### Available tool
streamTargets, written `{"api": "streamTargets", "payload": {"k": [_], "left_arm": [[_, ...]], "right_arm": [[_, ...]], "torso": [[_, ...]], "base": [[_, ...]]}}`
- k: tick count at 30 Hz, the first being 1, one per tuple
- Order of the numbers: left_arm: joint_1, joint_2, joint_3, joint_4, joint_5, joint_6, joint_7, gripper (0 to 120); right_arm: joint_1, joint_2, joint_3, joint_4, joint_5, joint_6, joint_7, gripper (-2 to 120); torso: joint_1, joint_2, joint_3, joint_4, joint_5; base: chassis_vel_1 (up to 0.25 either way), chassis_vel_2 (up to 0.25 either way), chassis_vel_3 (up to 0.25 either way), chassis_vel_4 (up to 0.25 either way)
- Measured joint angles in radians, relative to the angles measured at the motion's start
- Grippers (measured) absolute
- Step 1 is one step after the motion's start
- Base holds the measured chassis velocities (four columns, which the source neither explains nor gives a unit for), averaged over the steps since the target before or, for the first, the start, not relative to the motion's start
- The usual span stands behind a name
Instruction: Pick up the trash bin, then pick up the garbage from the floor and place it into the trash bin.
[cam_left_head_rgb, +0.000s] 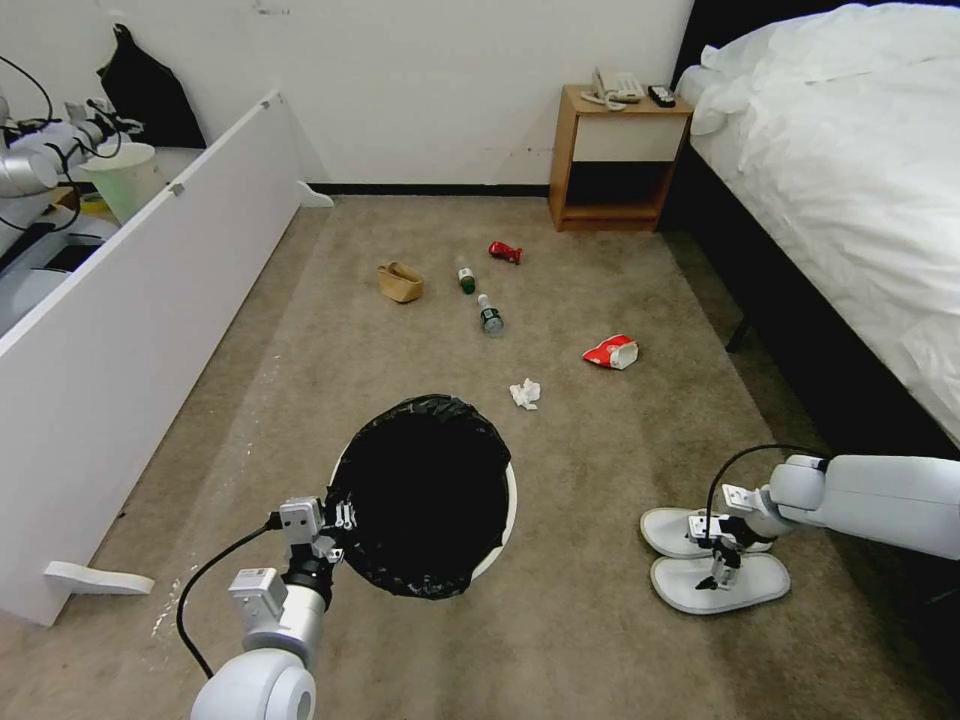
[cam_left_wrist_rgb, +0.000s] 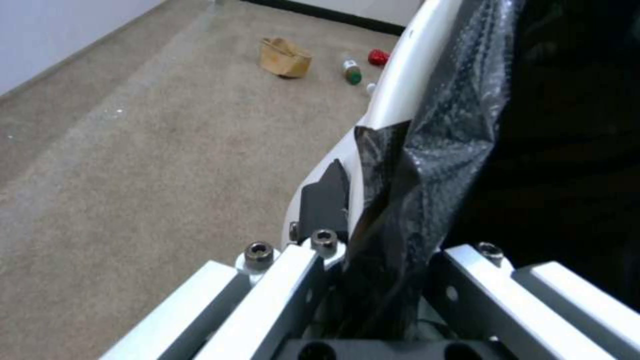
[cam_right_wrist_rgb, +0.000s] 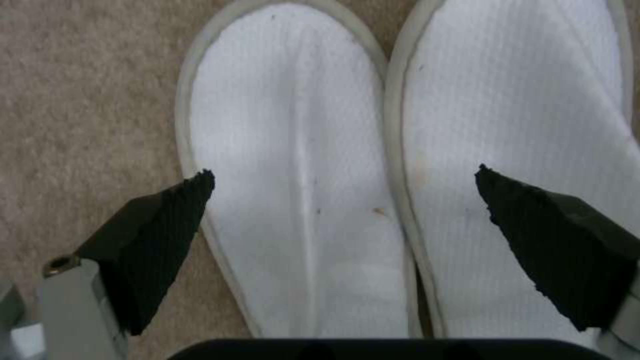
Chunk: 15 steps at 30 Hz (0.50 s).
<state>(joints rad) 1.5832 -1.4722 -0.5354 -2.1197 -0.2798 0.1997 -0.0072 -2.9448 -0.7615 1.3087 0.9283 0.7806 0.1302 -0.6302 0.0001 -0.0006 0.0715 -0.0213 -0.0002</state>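
The trash bin (cam_left_head_rgb: 506, 515), white with a black bag over its rim, hangs low in front of me. My left gripper (cam_left_head_rgb: 335, 525) is shut on its left rim. In the left wrist view the gripper (cam_left_wrist_rgb: 373, 220) pinches the white wall (cam_left_wrist_rgb: 400, 90) and the bag (cam_left_wrist_rgb: 440, 165). My right gripper (cam_left_head_rgb: 722, 562) is open, low over two white slippers (cam_left_head_rgb: 672, 530) lying side by side. In the right wrist view its fingers (cam_right_wrist_rgb: 167, 225) straddle one slipper (cam_right_wrist_rgb: 293, 175), and the far pad overlaps the second one (cam_right_wrist_rgb: 527, 100). A tissue (cam_left_head_rgb: 525, 393), snack packet (cam_left_head_rgb: 611, 352), two bottles (cam_left_head_rgb: 490, 316), a red wrapper (cam_left_head_rgb: 505, 251) and a paper bag (cam_left_head_rgb: 400, 282) lie farther off.
A bed (cam_left_head_rgb: 850, 180) runs along the right, with a wooden nightstand (cam_left_head_rgb: 615, 160) at the far wall. A long white panel (cam_left_head_rgb: 150, 330) borders the left, with a pale green bin (cam_left_head_rgb: 125, 180) behind it. Open carpet lies between the bin and the slippers.
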Motion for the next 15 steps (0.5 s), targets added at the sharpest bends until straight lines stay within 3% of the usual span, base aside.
{"api": "streamTargets", "payload": {"k": [15], "left_arm": [[-0.005,0.017,-0.003,0.011,-0.021,-0.003,-0.003,2]], "right_arm": [[0.000,0.000,0.001,-0.032,0.000,-0.005,0.035,100]], "torso": [[0.000,0.000,0.000,0.0000,0.0000]], "base": [[0.000,0.000,0.000,0.000]]}}
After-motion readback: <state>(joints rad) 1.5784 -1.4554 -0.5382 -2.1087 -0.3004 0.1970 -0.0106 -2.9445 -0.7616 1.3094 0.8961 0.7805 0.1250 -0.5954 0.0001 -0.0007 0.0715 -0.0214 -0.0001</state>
